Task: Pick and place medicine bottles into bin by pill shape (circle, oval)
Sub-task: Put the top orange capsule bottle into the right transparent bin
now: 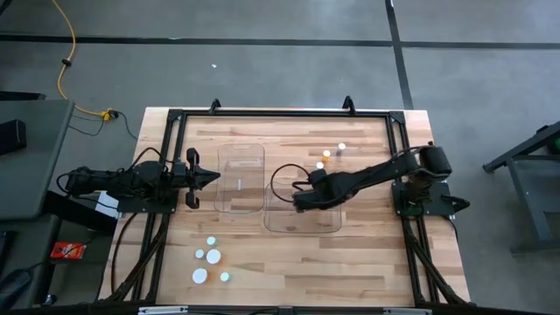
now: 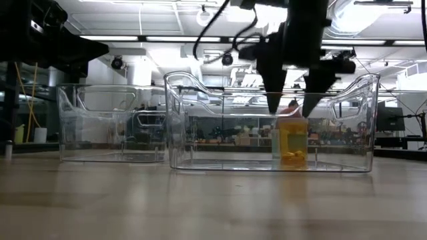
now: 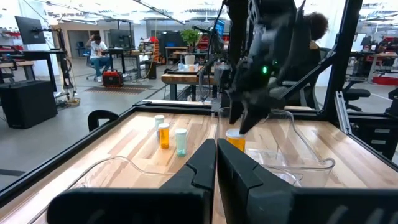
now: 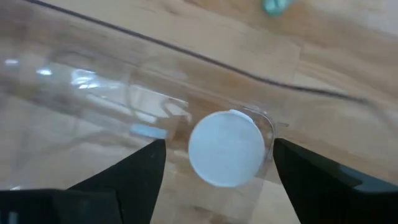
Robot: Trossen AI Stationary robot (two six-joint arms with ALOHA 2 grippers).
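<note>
An amber bottle with a white cap [image 2: 292, 143] stands upright on the floor of the clear right bin [image 1: 325, 220]. My right gripper [image 2: 293, 110] is open just above it. Its fingers stand on either side of the cap [image 4: 225, 148], with a gap showing on each side. My left gripper [image 1: 206, 179] is shut and empty, and hovers at the left edge of the clear left bin [image 1: 241, 149]. Three bottles [image 1: 331, 156] stand at the far right. Several white-capped bottles [image 1: 210, 258] stand at the near left.
The two clear bins stand side by side at the table's middle, the left one [image 2: 110, 133] farther back than the right one [image 2: 200, 133]. Bare wood lies toward the near edge. People show in the room beyond the table.
</note>
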